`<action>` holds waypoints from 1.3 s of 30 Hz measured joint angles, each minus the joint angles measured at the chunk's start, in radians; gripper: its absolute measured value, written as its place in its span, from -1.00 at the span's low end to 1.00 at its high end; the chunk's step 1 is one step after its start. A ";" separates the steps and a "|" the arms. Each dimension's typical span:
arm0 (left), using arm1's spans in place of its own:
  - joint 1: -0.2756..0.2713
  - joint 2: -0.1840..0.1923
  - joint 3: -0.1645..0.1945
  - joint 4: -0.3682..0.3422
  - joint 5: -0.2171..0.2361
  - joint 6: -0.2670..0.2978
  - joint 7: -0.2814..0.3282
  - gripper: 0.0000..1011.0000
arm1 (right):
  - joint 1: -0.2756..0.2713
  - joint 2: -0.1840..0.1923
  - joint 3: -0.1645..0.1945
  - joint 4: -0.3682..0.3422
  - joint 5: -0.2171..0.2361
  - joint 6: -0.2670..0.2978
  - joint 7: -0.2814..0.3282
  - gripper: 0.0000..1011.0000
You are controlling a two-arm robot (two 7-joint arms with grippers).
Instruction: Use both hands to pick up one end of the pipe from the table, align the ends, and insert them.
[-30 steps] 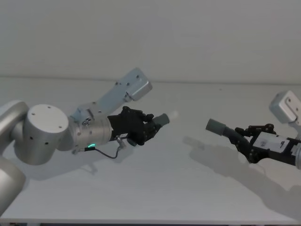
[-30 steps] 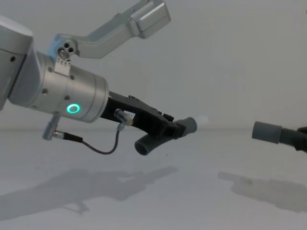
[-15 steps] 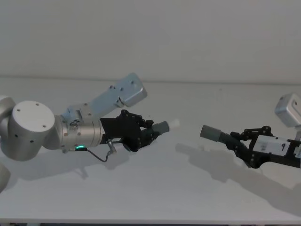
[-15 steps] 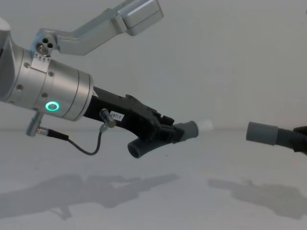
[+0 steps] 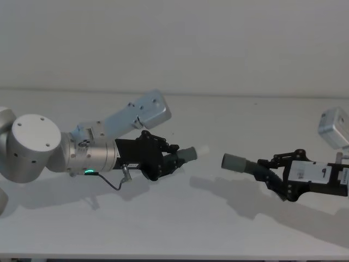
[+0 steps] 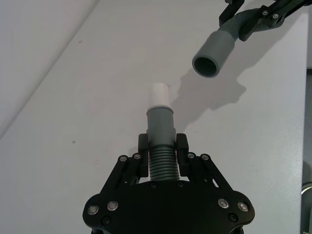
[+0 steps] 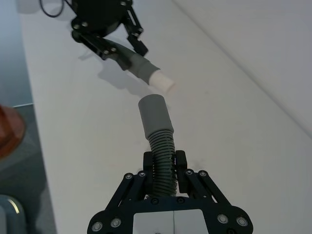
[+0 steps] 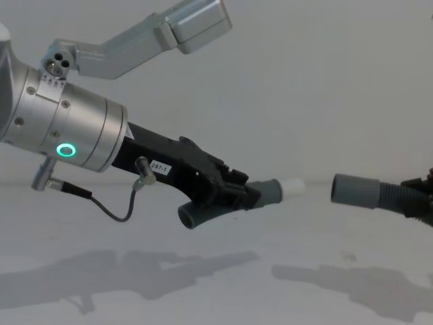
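The short piece (image 8: pixel 266 194) was held clear above the table (image 5: pixel 180 218) by the left pincer (image 6: pixel 162 146), whose jaws were closed on the ribbed neck just behind the collar. Its white tip (image 8: pixel 294 186) was pointed toward the robot's right. The long piece (image 7: pixel 161 141) was gripped in the same way by the right pincer (image 7: pixel 164 161), closed on the ribbed stretch behind the cuff (image 8: pixel 352 189), and the cuff's open mouth was turned toward the robot's left.

The two ends were thus set facing each other, near but apart, with an open gap between them. In the chest view they were seen at nearly the same height. In the head view, however, each piece was angled away from the robot, so that the two long axes met at a shallow angle rather than forming one line, and the cuff was placed a little nearer the robot than the tip. In the left wrist view the mouth of the cuff was likewise found off the line along which the tip pointed.

It was judged that the axes would have to be brought into one line before the gap could be closed, or the tip might be caught on the cuff's rim.
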 joint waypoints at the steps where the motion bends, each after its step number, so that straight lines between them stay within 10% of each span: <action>1: -0.002 0.002 0.004 0.001 0.000 -0.002 -0.004 -0.36 | 0.005 0.002 -0.006 0.000 0.003 0.002 0.011 -0.47; 39: -0.032 0.042 0.048 0.006 -0.027 -0.024 -0.049 -0.36 | 0.084 -0.005 -0.095 0.043 0.010 0.057 0.059 -0.47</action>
